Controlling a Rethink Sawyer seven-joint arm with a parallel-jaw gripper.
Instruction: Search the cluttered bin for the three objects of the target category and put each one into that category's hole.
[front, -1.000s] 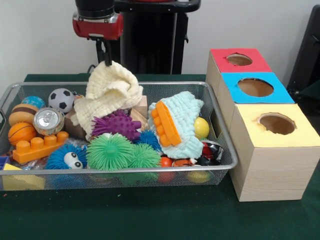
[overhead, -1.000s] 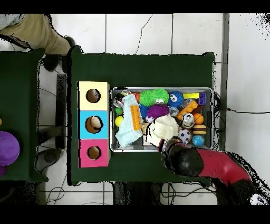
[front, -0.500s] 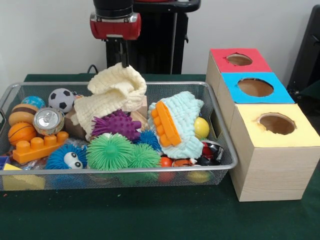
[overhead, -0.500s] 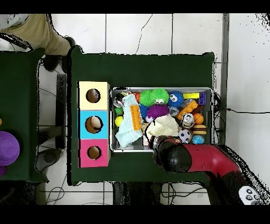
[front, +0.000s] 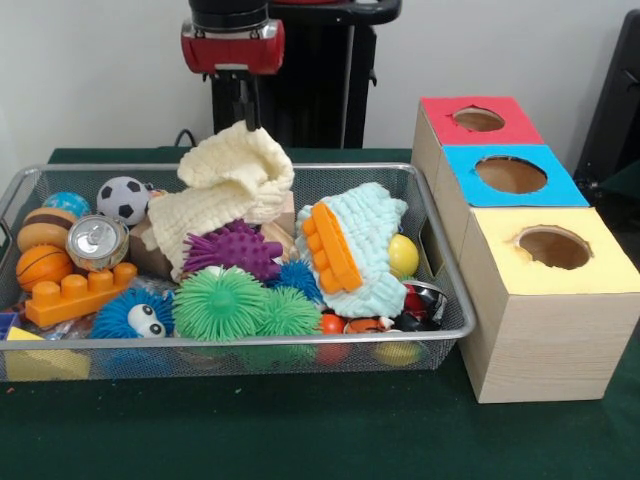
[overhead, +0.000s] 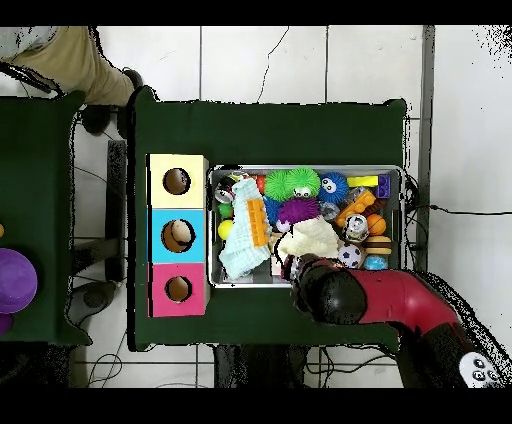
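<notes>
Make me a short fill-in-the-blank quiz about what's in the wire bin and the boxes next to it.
The hand pinches the top of the ____ cloth.
An orange toy brick lies on the light ____ cloth.
The box nearest the front camera has a ____ top.
The soccer ball sits just behind the soda ____.

Missing words: cream; blue; yellow; can

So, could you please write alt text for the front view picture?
A robot claw pinches a cream cloth at its top, above a wire bin full of toys. Beside the bin stand red, blue and yellow boxes with holes.
</notes>
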